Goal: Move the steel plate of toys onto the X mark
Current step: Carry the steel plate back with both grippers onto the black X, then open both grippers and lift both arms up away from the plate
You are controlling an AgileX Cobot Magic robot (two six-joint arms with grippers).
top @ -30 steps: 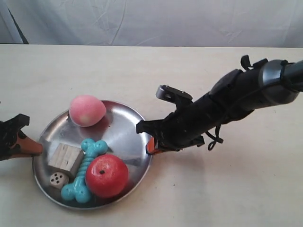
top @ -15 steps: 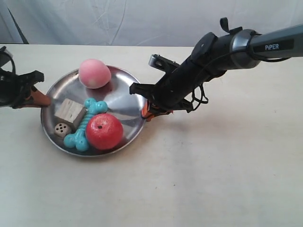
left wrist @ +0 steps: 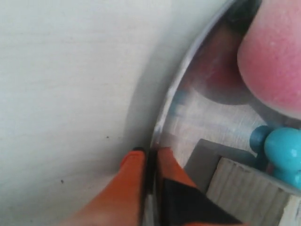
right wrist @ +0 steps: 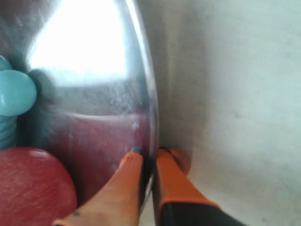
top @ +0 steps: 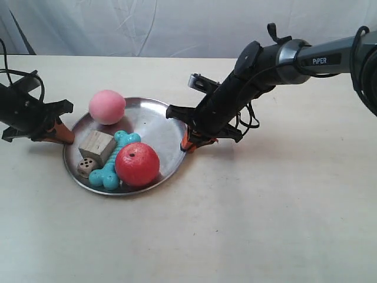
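Observation:
The steel plate (top: 154,121) lies on the cream table, left of centre in the exterior view. It holds a pink ball (top: 106,107), a red apple-like ball (top: 137,164), a teal bone (top: 115,160), a pale wooden cube (top: 97,147) and a small die (top: 86,167). My left gripper (left wrist: 151,153) is shut on the plate's rim (left wrist: 175,92) beside the cube (left wrist: 244,188). My right gripper (right wrist: 149,157) pinches the opposite rim (right wrist: 146,84), near the red ball (right wrist: 33,183). The X mark is not in view.
A pale cloth backdrop (top: 177,26) hangs behind the table's far edge. The black right arm (top: 259,71) reaches in from the exterior view's upper right, and the left arm (top: 23,112) comes in at its left edge. Bare tabletop (top: 265,224) spreads in front.
Both grippers, still shut on the rim, have carried the plate and its toys away from the near edge and slightly rightward; the toys have shifted a little inside it.

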